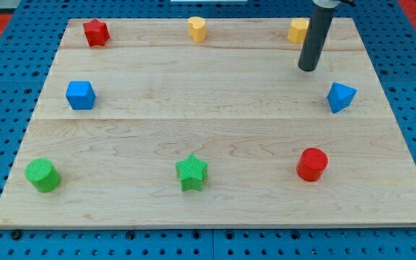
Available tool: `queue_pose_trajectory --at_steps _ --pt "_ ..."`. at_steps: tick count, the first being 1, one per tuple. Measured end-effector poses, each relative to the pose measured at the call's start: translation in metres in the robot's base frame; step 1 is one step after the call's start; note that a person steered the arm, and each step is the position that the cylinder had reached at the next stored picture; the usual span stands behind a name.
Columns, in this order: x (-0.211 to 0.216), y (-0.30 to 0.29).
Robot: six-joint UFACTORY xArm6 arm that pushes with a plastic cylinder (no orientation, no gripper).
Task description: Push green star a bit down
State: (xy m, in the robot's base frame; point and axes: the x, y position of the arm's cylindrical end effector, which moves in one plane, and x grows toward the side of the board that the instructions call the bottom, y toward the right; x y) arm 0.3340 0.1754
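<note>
The green star [191, 172] lies on the wooden board [215, 115] near the view's bottom, at the middle. My tip [308, 68] stands at the view's upper right, far from the star, up and to the right of it. The rod rises out of the view's top. The tip is just below a yellow block [297, 30], which the rod partly hides, and up-left of the blue triangular block [341, 97]. It touches no block.
A red star [96, 32] is at the top left and a yellow heart-like block [197, 29] at the top middle. A blue cube [80, 94] is at the left. A green cylinder [42, 175] is at the bottom left, a red cylinder [312, 164] at the bottom right.
</note>
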Motion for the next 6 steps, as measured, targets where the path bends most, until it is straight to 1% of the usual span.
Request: queue_pose_trajectory --at_steps 1,2,3,4,5,6 --pt "0.025 0.004" --pt "0.017 0.000" --pt "0.025 -0.046" --pt "0.074 -0.099" --pt "0.144 -0.100" --pt "0.180 -0.154"
